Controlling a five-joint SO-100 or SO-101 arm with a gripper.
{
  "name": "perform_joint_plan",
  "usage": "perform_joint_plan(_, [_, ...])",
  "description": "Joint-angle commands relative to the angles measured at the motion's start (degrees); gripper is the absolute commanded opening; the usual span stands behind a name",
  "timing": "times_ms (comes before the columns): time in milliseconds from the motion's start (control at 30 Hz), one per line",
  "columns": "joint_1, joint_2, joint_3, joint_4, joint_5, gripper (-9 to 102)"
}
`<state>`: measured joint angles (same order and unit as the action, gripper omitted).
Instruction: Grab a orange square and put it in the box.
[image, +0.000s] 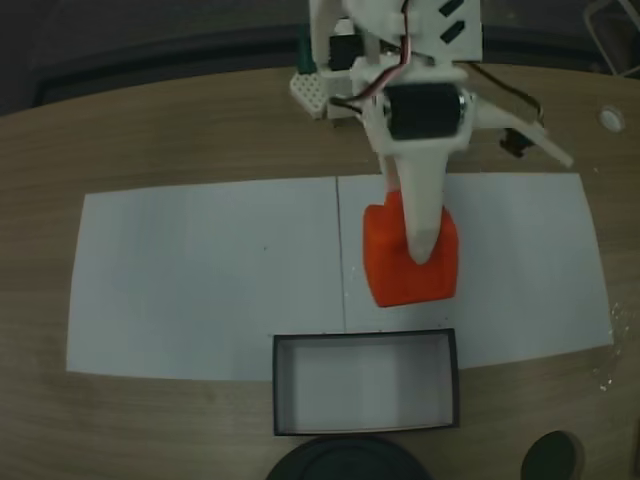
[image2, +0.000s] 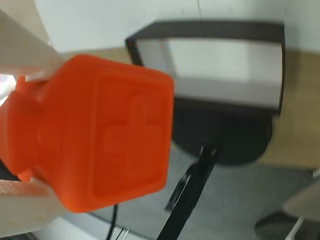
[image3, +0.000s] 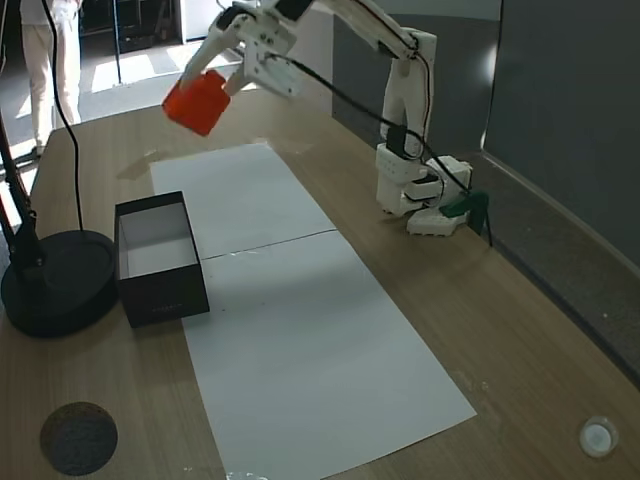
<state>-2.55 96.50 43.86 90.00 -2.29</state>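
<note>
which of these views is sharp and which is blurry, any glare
Wrist view: orange square fairly sharp up close, the box behind smeared. A fixed view is dim and soft, gripper included. The other fixed view is crisp, with bright daylight on the floor beyond the table.

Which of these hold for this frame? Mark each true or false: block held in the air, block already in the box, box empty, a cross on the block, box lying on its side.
1. The gripper holds the orange square above the table. True.
2. The orange square lies inside the box. False: it is raised, outside the box.
3. The box is empty. True.
4. The orange square bears a raised cross in the wrist view. True.
5. The box lies on its side. False: it stands open side up.
</note>
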Motion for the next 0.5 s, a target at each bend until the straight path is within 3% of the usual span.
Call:
perform_joint_plan(0, [1.05,0.18,-6.86,-0.44,0.09,2])
perform_joint_plan(467, [3.69,-23.82,-7.47,-4.92,2.20,2])
